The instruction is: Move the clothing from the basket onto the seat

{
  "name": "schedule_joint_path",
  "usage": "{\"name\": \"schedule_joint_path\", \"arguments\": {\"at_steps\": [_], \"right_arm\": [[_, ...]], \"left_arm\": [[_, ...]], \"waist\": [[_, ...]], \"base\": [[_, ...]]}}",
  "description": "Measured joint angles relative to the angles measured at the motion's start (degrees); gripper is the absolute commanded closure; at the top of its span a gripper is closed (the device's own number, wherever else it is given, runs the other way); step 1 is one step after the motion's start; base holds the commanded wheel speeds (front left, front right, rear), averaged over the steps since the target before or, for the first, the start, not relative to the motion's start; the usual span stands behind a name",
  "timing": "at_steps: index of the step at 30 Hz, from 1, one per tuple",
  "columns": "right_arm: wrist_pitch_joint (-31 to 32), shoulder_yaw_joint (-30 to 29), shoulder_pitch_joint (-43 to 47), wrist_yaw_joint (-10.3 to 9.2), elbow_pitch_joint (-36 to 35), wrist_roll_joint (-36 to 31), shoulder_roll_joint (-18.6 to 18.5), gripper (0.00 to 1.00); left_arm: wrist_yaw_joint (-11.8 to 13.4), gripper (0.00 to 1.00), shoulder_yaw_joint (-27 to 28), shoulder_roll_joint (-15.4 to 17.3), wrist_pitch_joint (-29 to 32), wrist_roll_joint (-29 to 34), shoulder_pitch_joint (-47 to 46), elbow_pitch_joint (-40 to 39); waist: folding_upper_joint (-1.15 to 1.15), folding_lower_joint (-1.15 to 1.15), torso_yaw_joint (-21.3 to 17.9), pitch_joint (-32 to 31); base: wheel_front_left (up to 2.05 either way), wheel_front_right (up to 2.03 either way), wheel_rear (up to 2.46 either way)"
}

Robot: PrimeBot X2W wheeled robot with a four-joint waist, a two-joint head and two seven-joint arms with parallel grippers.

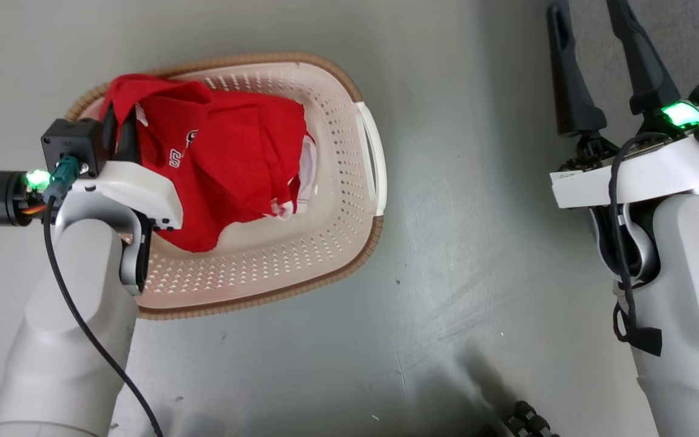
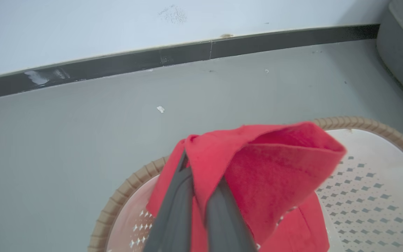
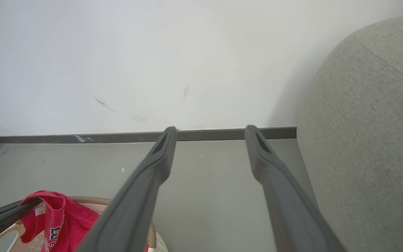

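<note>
We are beginning nearest, at our left gripper (image 1: 122, 130) in the left half of the head view. Its jaws are pinching fully together on a fold of the clothing (image 1: 234, 158). In the left wrist view the red cloth (image 2: 275, 168) is draping over both dark fingers (image 2: 173, 210).

Our right gripper (image 1: 589, 18) is hovering at the upper right of the head view. Its jaws are standing wide apart and gripping nothing. In the right wrist view we are seeing bare floor (image 3: 208, 196) between them.

A little farther out, the clothing is hanging from that pinch over the basket (image 1: 325, 243), which is sitting on the floor left of centre. The cloth's lower end is lying inside the basket walls.

We are judging the task as barely begun. The grasp is made, but the lifting clear, the carrying across and the releasing are all left to do. As far as we are seeing, nothing is lying on the seat (image 3: 369, 122).

We are counting one basket, one seat and two grippers. We are also counting one red piece with white lettering. White fabric is peeking out under its right edge, and we cannot tell whether that is a second garment or a panel of the first.

Farthest off, the dark skirting board (image 3: 222, 134) is running below the white wall (image 3: 152, 52). The grey seat is filling the right edge of the right wrist view, well apart from the basket.
</note>
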Motion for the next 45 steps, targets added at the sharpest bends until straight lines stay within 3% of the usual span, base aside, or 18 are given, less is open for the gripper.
{"name": "schedule_joint_path", "arguments": {"at_steps": [14,29,45], "right_arm": [[0.00,-2.05,0.96,0.00,2.45,-3.35,-0.20,0.00],[0.00,-2.03,10.23,0.00,4.88,-4.03,-0.92,0.00],[0.00,7.97,16.27,0.00,5.75,-4.48,-1.83,0.00]], "left_arm": [[-0.48,1.00,1.94,-1.63,-0.08,-2.32,9.28,-14.14],[-1.45,1.00,0.52,-2.66,-0.08,-3.24,20.33,-23.38],[-1.52,1.00,-3.90,-2.82,1.26,-3.44,29.54,-27.81]], "waist": [[0.00,0.00,3.58,-9.36],[0.00,0.00,7.46,-21.30],[0.00,0.00,11.06,-33.84]], "base": [[0.00,0.00,0.00],[0.00,0.00,0.00],[0.00,0.00,0.00]]}}
